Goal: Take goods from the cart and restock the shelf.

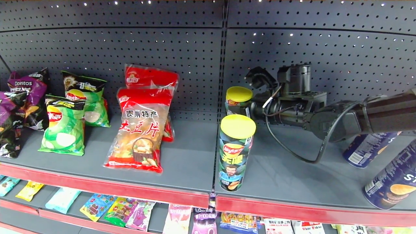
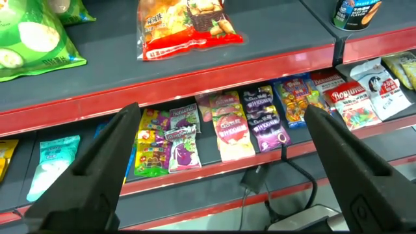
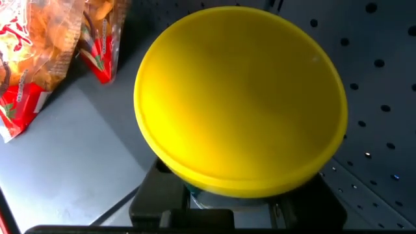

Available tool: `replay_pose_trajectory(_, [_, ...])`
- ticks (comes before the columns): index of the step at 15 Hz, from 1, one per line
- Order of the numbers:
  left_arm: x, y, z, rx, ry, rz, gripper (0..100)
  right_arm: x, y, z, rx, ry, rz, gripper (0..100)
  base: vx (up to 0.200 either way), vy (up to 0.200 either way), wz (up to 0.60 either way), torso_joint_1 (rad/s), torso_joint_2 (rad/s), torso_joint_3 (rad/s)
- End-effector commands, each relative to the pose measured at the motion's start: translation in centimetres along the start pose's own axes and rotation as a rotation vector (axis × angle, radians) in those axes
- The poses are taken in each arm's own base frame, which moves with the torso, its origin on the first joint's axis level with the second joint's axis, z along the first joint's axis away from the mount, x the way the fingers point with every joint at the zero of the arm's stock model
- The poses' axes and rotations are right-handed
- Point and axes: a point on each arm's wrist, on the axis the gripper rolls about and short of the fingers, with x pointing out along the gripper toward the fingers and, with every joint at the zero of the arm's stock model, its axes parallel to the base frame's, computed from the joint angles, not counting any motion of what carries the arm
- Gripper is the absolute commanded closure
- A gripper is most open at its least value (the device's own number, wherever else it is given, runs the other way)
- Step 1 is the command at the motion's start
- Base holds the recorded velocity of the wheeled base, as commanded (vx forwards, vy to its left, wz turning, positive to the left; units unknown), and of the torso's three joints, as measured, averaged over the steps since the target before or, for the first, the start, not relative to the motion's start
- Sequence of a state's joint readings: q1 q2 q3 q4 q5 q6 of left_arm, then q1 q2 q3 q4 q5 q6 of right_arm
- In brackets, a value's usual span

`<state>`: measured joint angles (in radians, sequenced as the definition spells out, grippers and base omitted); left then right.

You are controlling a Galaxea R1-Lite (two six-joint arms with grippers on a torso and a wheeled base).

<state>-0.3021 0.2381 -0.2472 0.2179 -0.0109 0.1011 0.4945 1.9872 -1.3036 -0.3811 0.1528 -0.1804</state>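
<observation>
A chip can with a yellow lid (image 1: pixel 239 95) stands upright at the back of the grey shelf (image 1: pixel 286 175), near the pegboard. My right gripper (image 1: pixel 246 110) comes in from the right and is opening around it; the fingers are mostly hidden behind the can. In the right wrist view the same yellow lid (image 3: pixel 240 123) sits close under the camera. A second, matching can (image 1: pixel 234 156) stands upright just in front, near the shelf's edge. My left gripper (image 2: pixel 221 110) hangs open with nothing in it, in front of the lower shelves of small packets (image 2: pixel 234 127).
Red potato-slice bags (image 1: pixel 139 130) lie left of the cans, with green chip bags (image 1: pixel 65 126) and purple bags (image 1: pixel 22 97) farther left. Two dark blue cans (image 1: pixel 370 146) (image 1: pixel 393 182) lean at the right end. Bare shelf lies between the yellow-lidded cans and the blue ones.
</observation>
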Motion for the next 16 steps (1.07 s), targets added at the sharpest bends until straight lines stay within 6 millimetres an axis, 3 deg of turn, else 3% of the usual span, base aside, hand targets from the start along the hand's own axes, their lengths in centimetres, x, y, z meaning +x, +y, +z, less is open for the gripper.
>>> replay_pose_trajectory(1, [0.0, 0.0, 0.0, 0.0, 0.0, 0.0, 0, -0.1, 0.1, 0.0, 0.0, 0.004, 0.002, 100, 0.0, 0.0, 0.0, 0.0, 0.0, 0.0])
replay_pose_trajectory(2, [0.0, 0.0, 0.0, 0.0, 0.0, 0.0, 0, -0.1, 0.1, 0.0, -0.002, 0.004, 0.001, 0, 0.0, 0.0, 0.0, 0.0, 0.0, 0.0])
replay_pose_trajectory(9, [-0.1, 0.0, -0.1, -0.001, -0.009, 0.003, 0, -1.3, 0.4, 0.4, -0.003, -0.003, 0.001, 0, 0.0, 0.0, 0.0, 0.0, 0.0, 0.0])
replay_pose_trajectory(12, [-0.1, 0.0, -0.2, 0.0, -0.005, 0.001, 0, -2.9, 0.7, 0.1, -0.001, 0.01, -0.003, 0, 0.0, 0.0, 0.0, 0.0, 0.0, 0.0])
replay_pose_trajectory(16, [0.2, 0.0, -0.2, 0.0, 0.013, -0.012, 0, -6.6, 1.1, -0.4, 0.02, 0.03, -0.04, 0, 0.0, 0.0, 0.0, 0.0, 0.0, 0.0])
